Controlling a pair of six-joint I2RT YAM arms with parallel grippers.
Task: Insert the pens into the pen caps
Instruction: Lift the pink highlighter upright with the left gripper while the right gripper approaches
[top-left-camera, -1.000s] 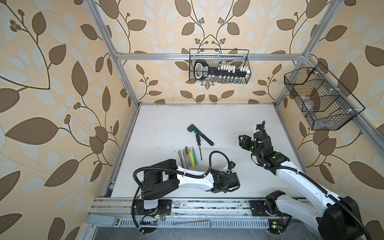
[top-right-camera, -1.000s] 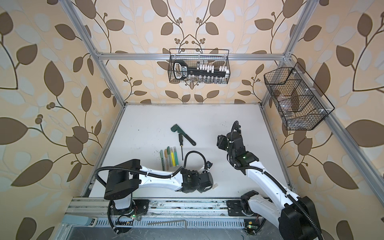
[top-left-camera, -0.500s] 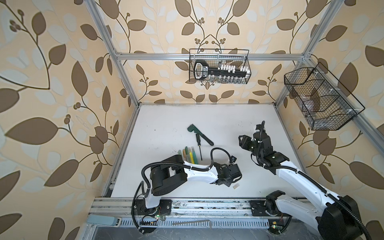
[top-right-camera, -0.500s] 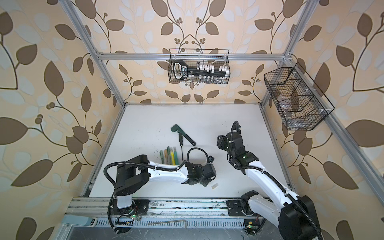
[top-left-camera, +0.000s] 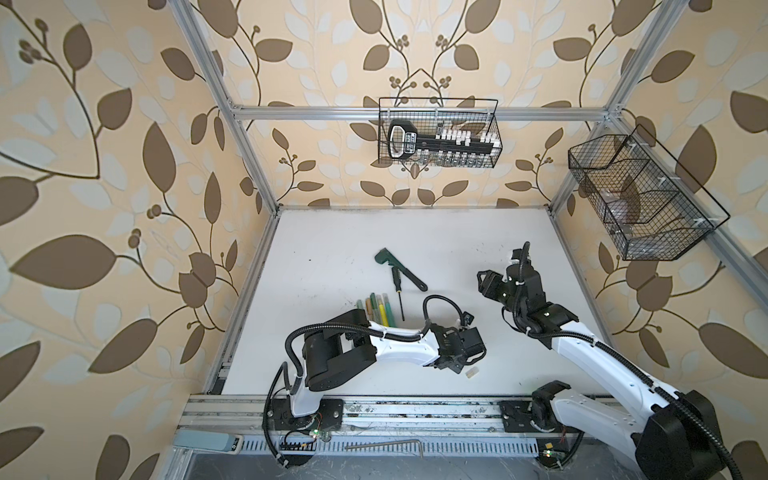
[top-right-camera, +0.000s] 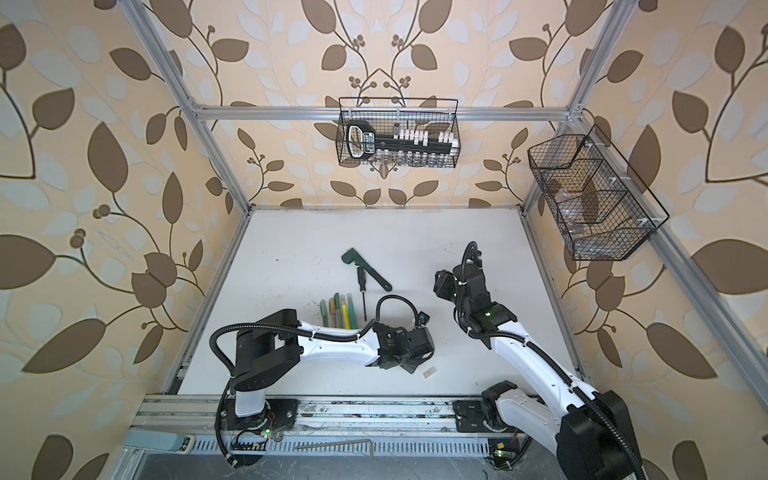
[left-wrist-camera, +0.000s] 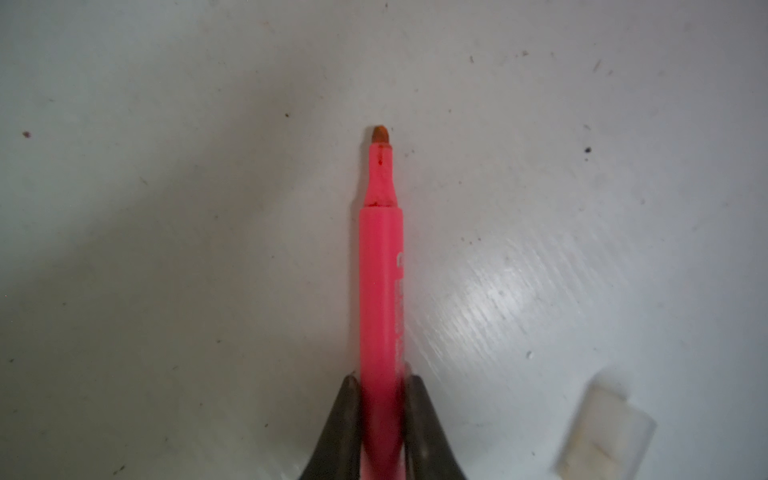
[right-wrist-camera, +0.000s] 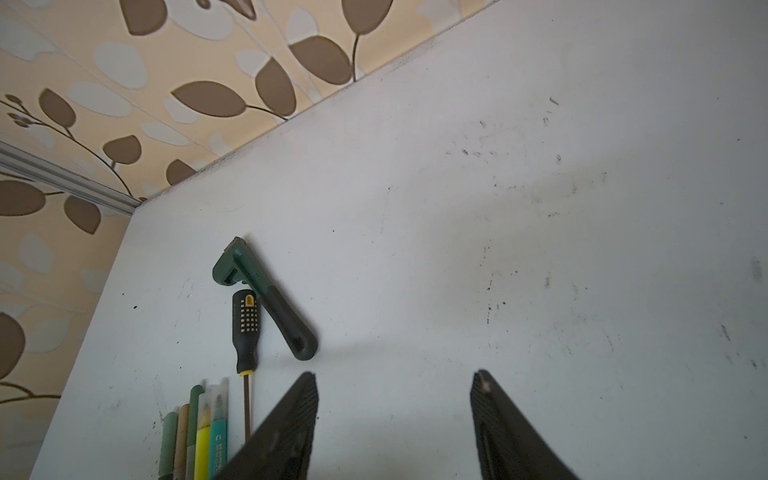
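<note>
Reaching low and almost flat along the front of the table (top-left-camera: 332, 249), my left arm ends with the left gripper (left-wrist-camera: 381, 384) pinched on the pink pen (left-wrist-camera: 380, 291). Both dark, wedge-shaped fingers (left-wrist-camera: 340, 424) press its smooth round barrel near the back end. The pen points straight out from them over the white, scuffed surface. Its neck narrows to a bare chisel tip stained orange-brown.

Just beside the gripper, apart from the pen, a stubby cap (left-wrist-camera: 604, 432) lies on its side, pale and translucent. Farther back, 5 pens (top-left-camera: 376, 309) lie side by side in a tight row, their near ends hidden behind my left arm. Beyond them lie a screwdriver (right-wrist-camera: 246, 328) with a black dotted handle and, just beside it, a dark green wrench (right-wrist-camera: 266, 299). My right arm is bent and raised, and the right gripper (right-wrist-camera: 395, 374) hangs above the table with its 2 ribbed black fingers spread wide.
</note>
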